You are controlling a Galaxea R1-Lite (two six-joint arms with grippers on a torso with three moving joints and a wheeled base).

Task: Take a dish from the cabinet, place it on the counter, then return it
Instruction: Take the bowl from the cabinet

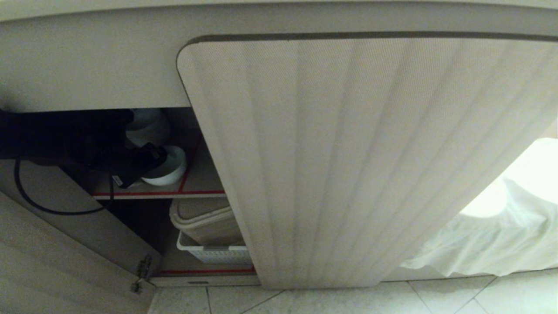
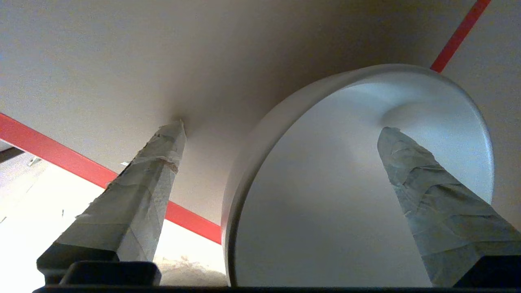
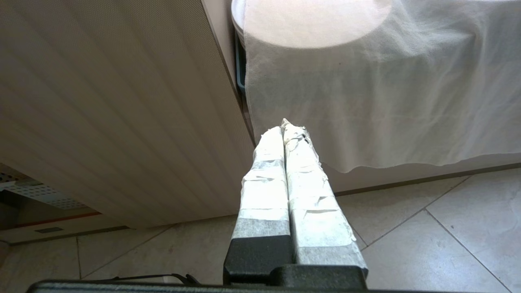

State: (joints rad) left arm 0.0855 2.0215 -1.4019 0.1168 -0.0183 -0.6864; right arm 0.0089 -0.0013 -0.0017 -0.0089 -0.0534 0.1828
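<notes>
- The left gripper (image 2: 281, 130) is reaching into the open cabinet (image 1: 348, 152), its taped fingers (image 2: 134, 191) spread wide and clamping nothing.
- The dish (image 2: 346, 183) is sitting on the red-edged upper shelf (image 1: 200, 185), its wall standing between the fingers: one finger inside the bowl, the other outside, touching the shelf.
- The right gripper (image 3: 285, 126) is hanging closed above the tiled floor (image 3: 427, 244), beside the fluted door and a white cloth (image 3: 386, 101).

The shut right door (image 1: 357, 165) blocks the cabinet (image 1: 87, 69); only the left opening admits a claw.
</notes>
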